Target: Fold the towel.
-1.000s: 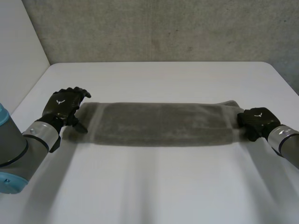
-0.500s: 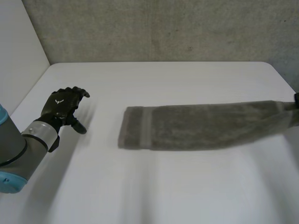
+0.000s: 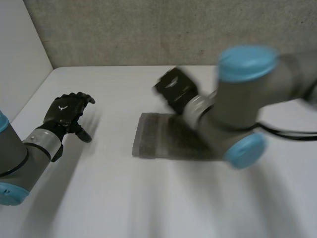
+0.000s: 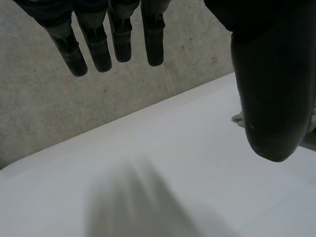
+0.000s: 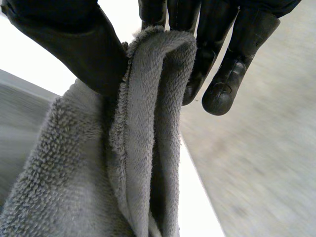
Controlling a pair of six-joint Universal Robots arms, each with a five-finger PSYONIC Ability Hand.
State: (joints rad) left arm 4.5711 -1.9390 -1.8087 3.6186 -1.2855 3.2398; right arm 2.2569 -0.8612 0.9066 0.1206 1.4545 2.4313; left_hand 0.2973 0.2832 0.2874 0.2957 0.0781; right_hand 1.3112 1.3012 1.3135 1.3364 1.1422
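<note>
Head view: a grey terry-cloth towel (image 3: 151, 135) lies on the white table (image 3: 148, 203), near the middle and slightly towards the robot's right. Its short end, crossed by a woven band, lies flat and faces the left hand (image 3: 63, 113), which is well apart from it. The rest of the cloth runs under the right arm (image 3: 233, 99) and is hidden there. That arm, grey with light-blue caps, reaches across the table from the right, and its black right hand (image 3: 173, 90) sits above the towel's far long edge, close to the banded end.

The right wrist view shows the grasp. A doubled fold of the towel is pinched between the thumb (image 5: 74, 44) on one side and the fingers (image 5: 237, 54) on the other, and the pile hangs down from the pinch in two thick layers. Which corner or edge this fold belongs to cannot be told.

The left hand hovers near the table's left side at the end of the left arm (image 3: 20, 158). In its own wrist view the fingers (image 4: 117, 39) are straight and spread, the thumb (image 4: 271, 89) stands apart from them, and nothing is held. A rough grey wall (image 3: 148, 29) stands behind the table's far edge.
</note>
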